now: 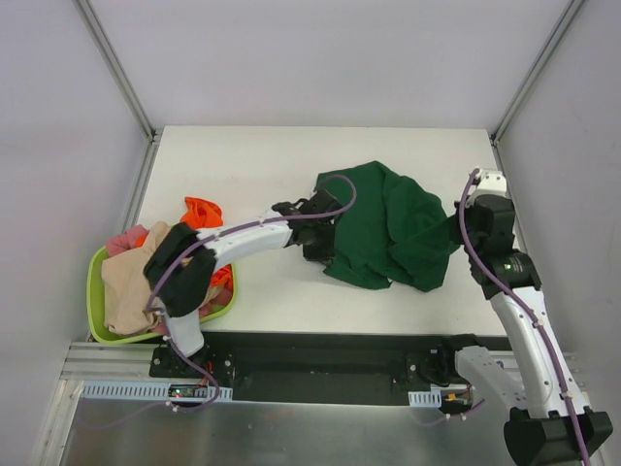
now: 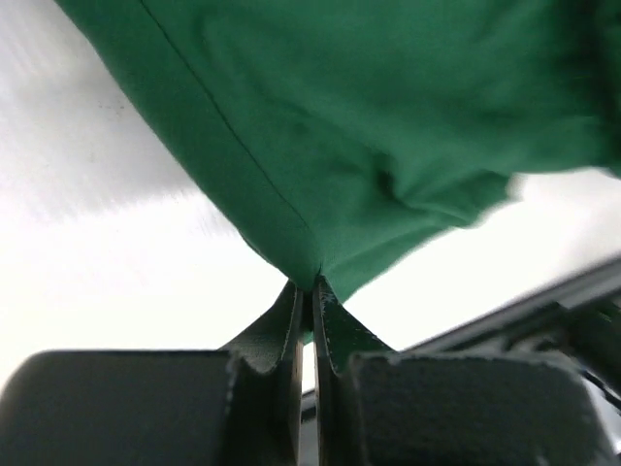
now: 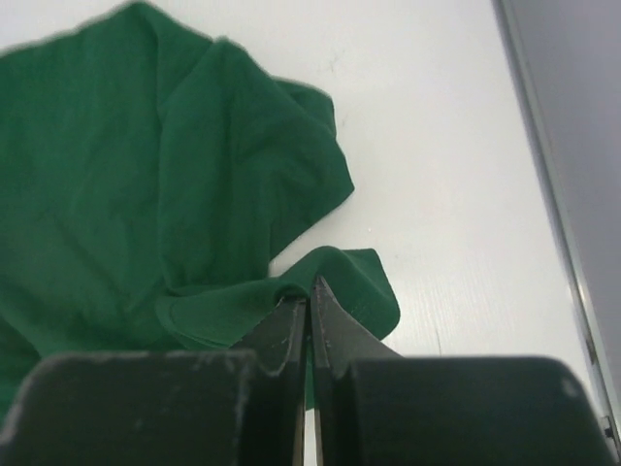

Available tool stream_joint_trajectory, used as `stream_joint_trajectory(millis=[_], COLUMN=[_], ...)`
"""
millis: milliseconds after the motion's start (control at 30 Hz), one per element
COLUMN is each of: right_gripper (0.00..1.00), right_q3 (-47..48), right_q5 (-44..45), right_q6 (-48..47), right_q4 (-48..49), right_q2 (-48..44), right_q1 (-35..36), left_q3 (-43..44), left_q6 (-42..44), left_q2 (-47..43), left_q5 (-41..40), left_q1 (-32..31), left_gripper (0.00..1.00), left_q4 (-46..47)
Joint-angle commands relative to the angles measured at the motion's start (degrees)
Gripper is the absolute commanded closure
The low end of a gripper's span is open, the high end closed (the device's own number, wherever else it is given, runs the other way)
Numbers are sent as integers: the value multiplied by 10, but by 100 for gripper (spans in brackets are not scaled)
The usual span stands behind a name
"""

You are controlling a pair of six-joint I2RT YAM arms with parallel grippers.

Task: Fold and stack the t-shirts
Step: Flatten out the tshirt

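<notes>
A large dark green t-shirt (image 1: pixel 393 225) lies crumpled on the white table at centre right. My left gripper (image 1: pixel 330 233) is shut on its left edge; in the left wrist view the cloth (image 2: pixel 388 136) hangs from the pinched tips (image 2: pixel 312 288). My right gripper (image 1: pixel 458 225) is shut on the shirt's right edge; in the right wrist view the green fold (image 3: pixel 340 277) is pinched between the tips (image 3: pixel 310 291). Orange (image 1: pixel 202 212), beige (image 1: pixel 131 286) and pink (image 1: pixel 126 239) shirts lie piled in the basket at the left.
A lime-green plastic basket (image 1: pixel 95 291) stands at the table's front left corner. Metal frame posts (image 1: pixel 116 68) rise at the back corners. A black rail (image 1: pixel 320 364) runs along the near edge by the arm bases.
</notes>
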Motion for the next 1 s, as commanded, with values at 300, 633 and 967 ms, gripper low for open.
stream_joint_trajectory(millis=[300,633,967], right_gripper=[99,100,100], right_q3=[274,435,478], right_q5=[61,-19,31], right_q6=[12,3,-54], right_q4=[-54,-65,26], right_q2=[-89,-86,94], right_q1=[-4,-4,-4], left_q3=[112,238,424], left_q6=[180,238,249], left_q2=[-436,-450,-229], left_q5=[-197,-221,-230], left_q1=[27,26,139], left_gripper=[100,100,100], left_q4=[15,23,30])
